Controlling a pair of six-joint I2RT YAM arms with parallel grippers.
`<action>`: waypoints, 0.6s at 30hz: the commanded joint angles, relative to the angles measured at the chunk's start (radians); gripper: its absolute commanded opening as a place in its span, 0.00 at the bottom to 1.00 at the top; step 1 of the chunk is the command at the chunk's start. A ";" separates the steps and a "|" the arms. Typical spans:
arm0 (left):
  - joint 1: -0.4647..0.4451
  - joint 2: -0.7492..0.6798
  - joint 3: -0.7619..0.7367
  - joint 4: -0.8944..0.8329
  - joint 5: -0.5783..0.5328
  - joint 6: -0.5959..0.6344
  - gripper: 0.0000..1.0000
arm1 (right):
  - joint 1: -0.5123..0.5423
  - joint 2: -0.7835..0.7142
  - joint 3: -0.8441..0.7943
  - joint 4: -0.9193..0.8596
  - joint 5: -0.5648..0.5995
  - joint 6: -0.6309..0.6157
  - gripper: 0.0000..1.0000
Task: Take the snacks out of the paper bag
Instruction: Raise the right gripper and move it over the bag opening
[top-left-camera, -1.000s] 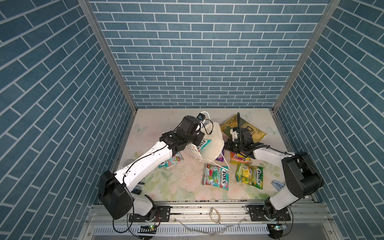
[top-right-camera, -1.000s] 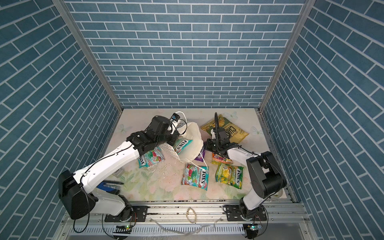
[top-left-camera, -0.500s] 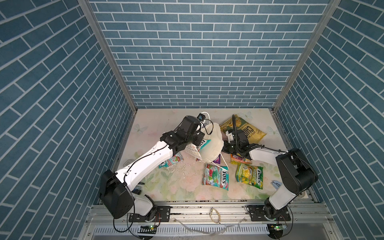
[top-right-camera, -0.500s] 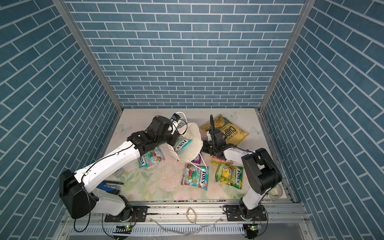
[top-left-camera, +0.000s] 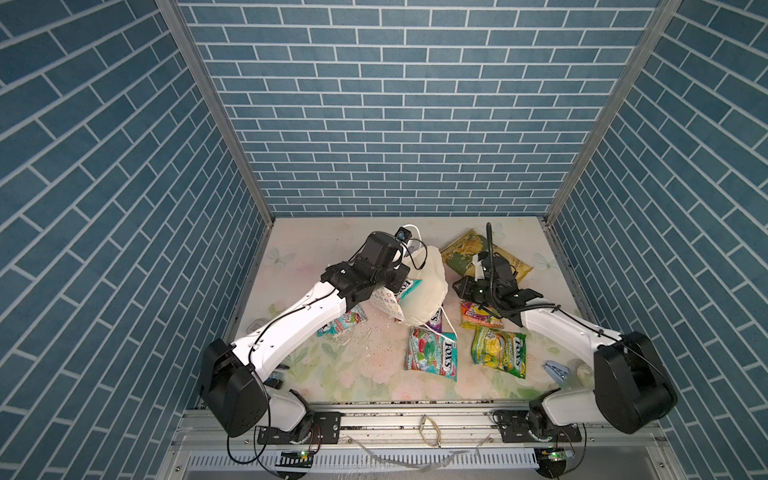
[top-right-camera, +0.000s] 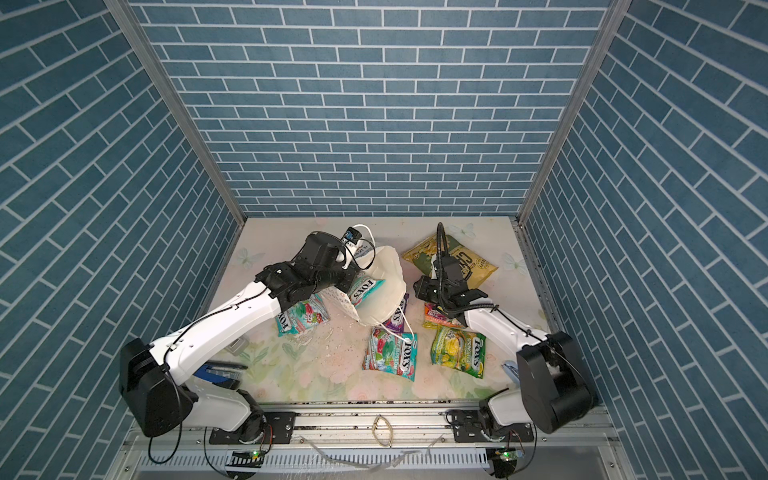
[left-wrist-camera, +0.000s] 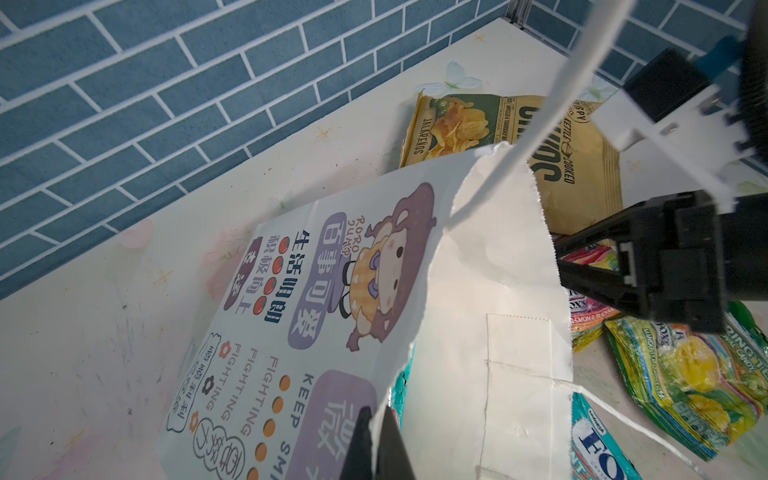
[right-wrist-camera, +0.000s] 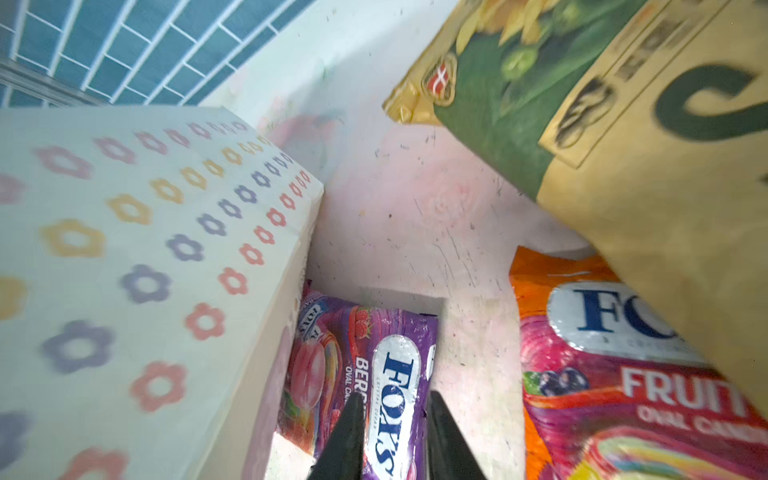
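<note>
Floral tabletop, blue brick walls. Left gripper clamps paper bag edge; right gripper slightly parted over purple FOX'S pouch.

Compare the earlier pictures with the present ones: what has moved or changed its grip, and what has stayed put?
The right gripper rose a little beside the paper bag and parted its jaws, now poised over the purple FOX'S pouch beside it, gripping nothing. The left gripper stays shut on the bag's torn edge, holding it tilted; the chips bag has not moved.
</note>
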 joint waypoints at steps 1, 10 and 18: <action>-0.003 0.027 0.002 0.015 0.005 -0.021 0.00 | 0.001 -0.122 -0.010 -0.051 0.052 -0.027 0.27; -0.020 0.058 0.007 0.045 -0.022 -0.065 0.00 | 0.113 -0.329 -0.080 0.050 0.020 0.123 0.27; -0.040 0.083 0.036 0.041 -0.021 -0.073 0.00 | 0.279 -0.154 -0.089 0.318 0.052 0.246 0.23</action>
